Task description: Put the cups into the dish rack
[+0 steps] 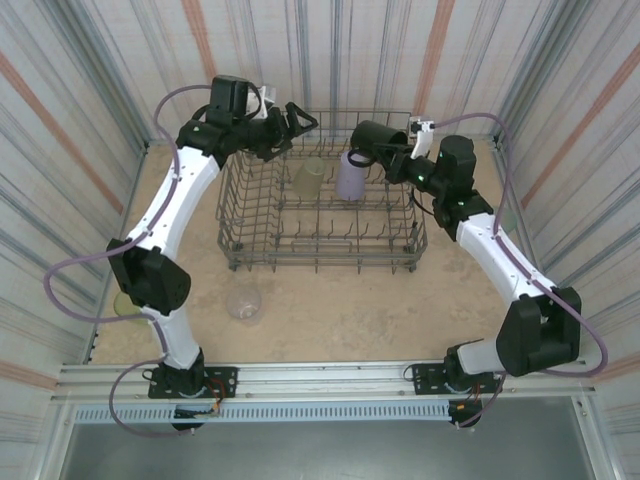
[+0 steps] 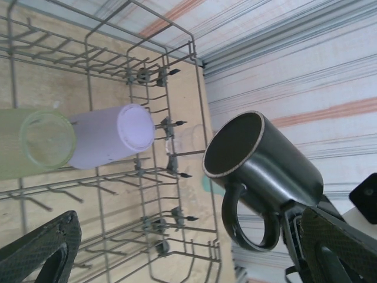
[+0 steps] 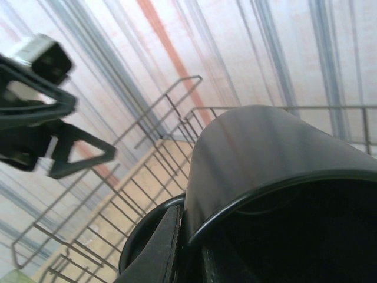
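Note:
The grey wire dish rack (image 1: 240,240) stands mid-table. Inside it a lavender cup (image 1: 352,176) and an olive-yellow cup (image 1: 310,178) rest on the tines; in the left wrist view they lie side by side, olive-yellow cup (image 2: 35,144) on the left and lavender cup on the right. My right gripper (image 1: 400,155) is shut on the dark handled mug (image 1: 375,138), holding it tilted above the rack's back right part. The mug (image 2: 265,171) has its mouth toward the right gripper. My left gripper (image 1: 297,124) hangs open over the rack's back left rim, holding nothing. A clear cup (image 1: 244,301) stands on the table in front of the rack.
A green cup (image 1: 127,304) sits at the left edge of the table, partly behind the left arm's elbow. Striped curtain walls close in the table on three sides. The rack's tall side wires (image 2: 200,118) stand close under the mug.

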Controlling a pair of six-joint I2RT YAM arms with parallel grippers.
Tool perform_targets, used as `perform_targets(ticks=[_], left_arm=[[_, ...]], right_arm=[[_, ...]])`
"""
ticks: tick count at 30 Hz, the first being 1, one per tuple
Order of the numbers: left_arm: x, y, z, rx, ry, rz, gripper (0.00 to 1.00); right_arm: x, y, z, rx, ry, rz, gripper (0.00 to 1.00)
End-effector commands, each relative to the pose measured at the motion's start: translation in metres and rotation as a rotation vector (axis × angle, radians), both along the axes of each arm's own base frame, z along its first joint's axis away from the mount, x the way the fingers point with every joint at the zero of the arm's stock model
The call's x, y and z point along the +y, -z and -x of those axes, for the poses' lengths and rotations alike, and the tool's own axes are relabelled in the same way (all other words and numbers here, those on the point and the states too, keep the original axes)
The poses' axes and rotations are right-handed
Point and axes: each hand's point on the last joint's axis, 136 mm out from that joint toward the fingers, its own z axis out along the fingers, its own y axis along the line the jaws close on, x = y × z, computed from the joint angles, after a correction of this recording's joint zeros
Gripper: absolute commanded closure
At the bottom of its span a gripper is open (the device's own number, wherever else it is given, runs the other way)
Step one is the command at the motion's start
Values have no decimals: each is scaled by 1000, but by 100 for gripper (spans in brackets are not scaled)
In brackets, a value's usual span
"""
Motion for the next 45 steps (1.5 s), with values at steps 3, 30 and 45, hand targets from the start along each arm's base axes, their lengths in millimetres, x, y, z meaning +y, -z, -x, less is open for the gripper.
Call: perform_targets(ticks=[3, 30, 45], left_arm=[[-18, -43, -6, -13, 52, 177, 1], [-65, -37, -19, 115, 64, 350, 1], [-73, -27, -16, 144, 58, 339, 1]], right_arm=[[13, -59, 6, -204, -132, -133, 100], [35, -74, 5, -270, -244, -328, 100], [33, -85, 11, -345, -188, -307, 100]])
